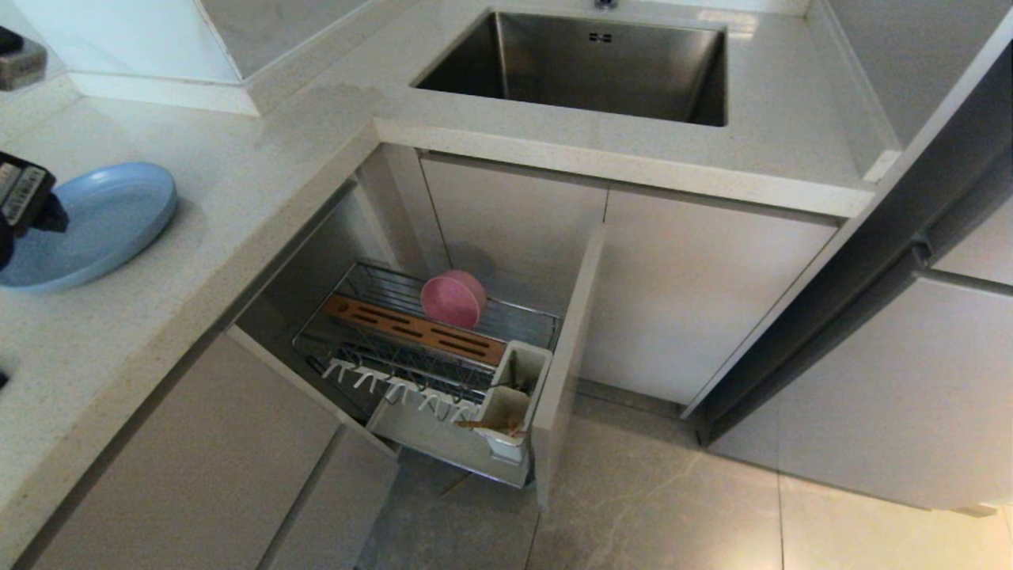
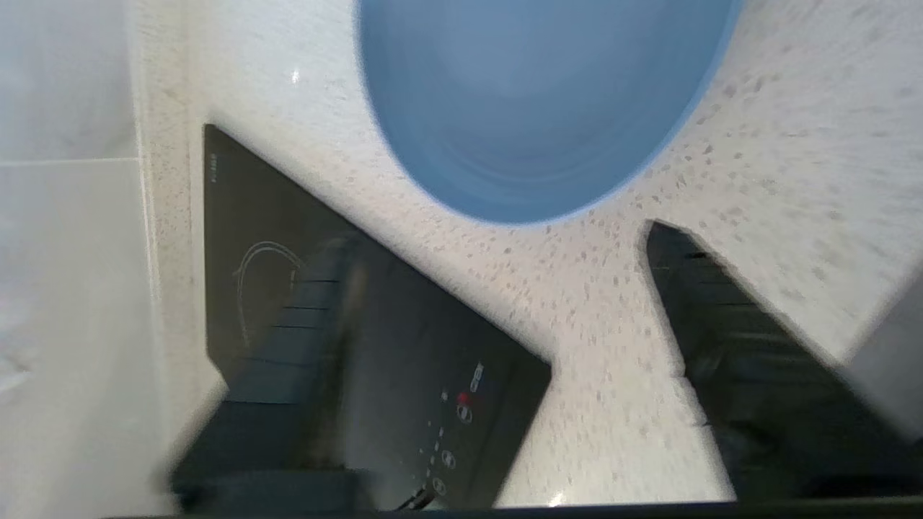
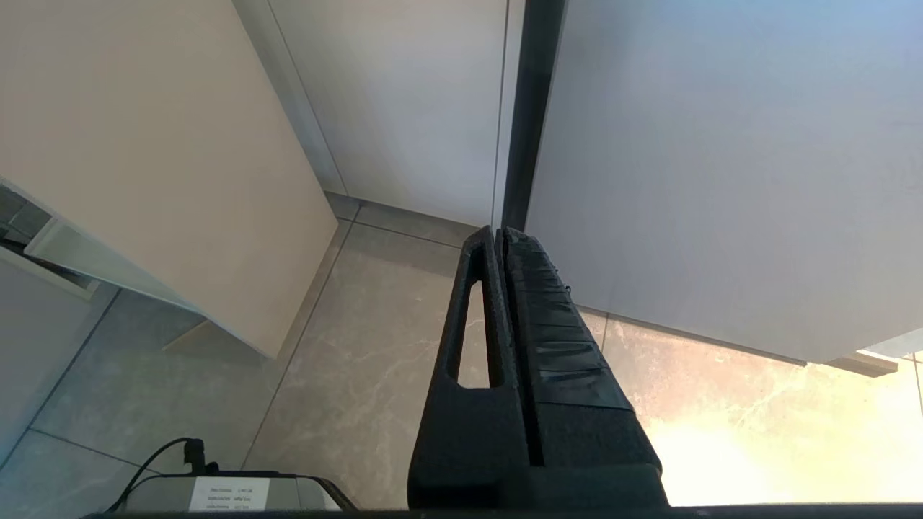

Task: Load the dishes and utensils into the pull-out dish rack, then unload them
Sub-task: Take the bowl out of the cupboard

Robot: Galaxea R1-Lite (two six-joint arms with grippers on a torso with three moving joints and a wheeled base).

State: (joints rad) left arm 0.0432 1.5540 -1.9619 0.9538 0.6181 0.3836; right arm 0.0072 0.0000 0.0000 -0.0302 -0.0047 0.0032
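The light-blue plate (image 1: pixel 95 222) (image 2: pixel 533 108) lies flat on the speckled countertop at the left. My left gripper (image 2: pixel 497 234) hovers over the counter just short of the plate's rim, open, with nothing between its fingers (image 2: pixel 721 346); its wrist housing (image 1: pixel 20 194) shows at the left edge of the head view. The pink bowl (image 1: pixel 453 298) stands on edge in the pull-out dish rack (image 1: pixel 522 313), behind the brown wooden strip (image 1: pixel 415 328). Light wooden chopsticks (image 1: pixel 491 425) lie in the white utensil cup (image 1: pixel 518 368). I cannot make out the spoon. My right gripper (image 3: pixel 501 234) hangs shut over the floor.
A black cooktop (image 2: pixel 288 288) is set into the counter beside the plate. The steel sink (image 1: pixel 601 71) lies at the back. The rack's beige front panel (image 1: pixel 570 348) juts out over the tiled floor (image 1: pixel 673 507). White prongs (image 1: pixel 396 388) line the rack's front.
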